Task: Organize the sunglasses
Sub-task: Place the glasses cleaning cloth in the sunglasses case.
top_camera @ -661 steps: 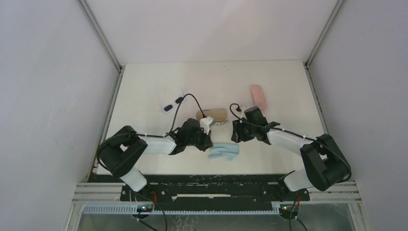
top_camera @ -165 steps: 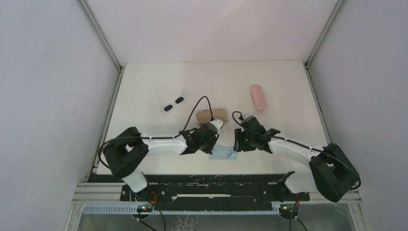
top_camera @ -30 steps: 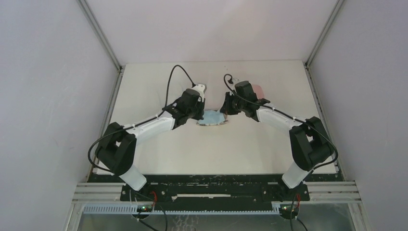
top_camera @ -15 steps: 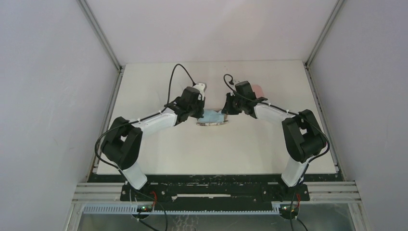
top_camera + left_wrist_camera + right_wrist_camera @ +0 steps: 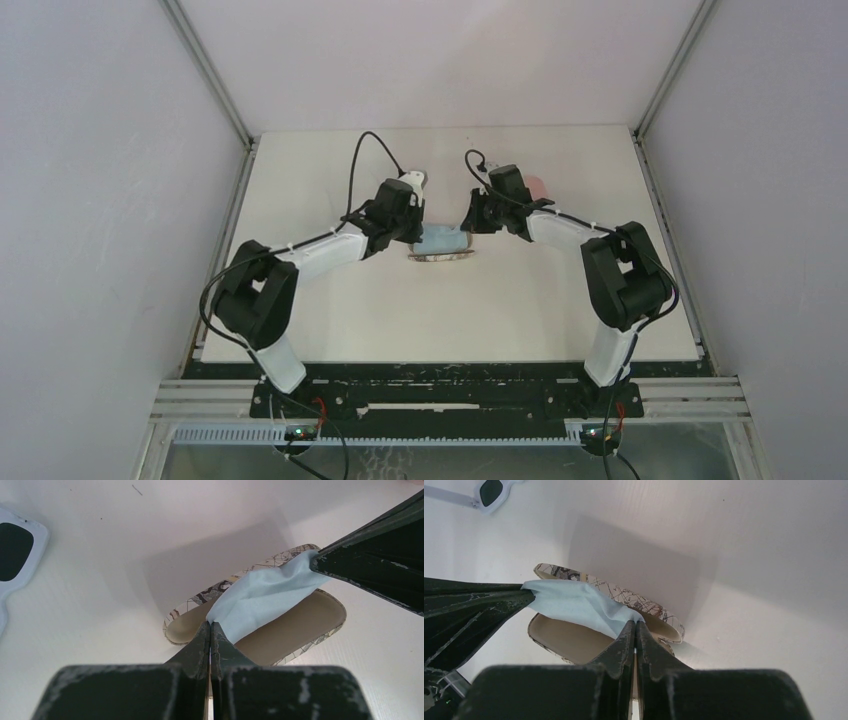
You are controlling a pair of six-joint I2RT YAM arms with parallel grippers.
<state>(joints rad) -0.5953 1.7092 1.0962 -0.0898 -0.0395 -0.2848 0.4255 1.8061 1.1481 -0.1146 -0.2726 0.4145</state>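
Both the left fingers (image 5: 195, 652) and the right fingers (image 5: 621, 650) are clamped on opposite ends of a thin light-blue cloth (image 5: 260, 592) stretched over an open oval patterned case (image 5: 300, 625), with white-framed dark-lensed sunglasses (image 5: 15, 550) lying apart on the white worktop (image 5: 125, 520)

The left arm (image 5: 320, 255) and right arm (image 5: 565, 232) stretch forward and angle inward, wrists tipped down. The left gripper (image 5: 210, 626) and right gripper (image 5: 634, 625) point at each other, near but apart, each clamped tight on an opposite end of one light-blue cloth (image 5: 260, 592).
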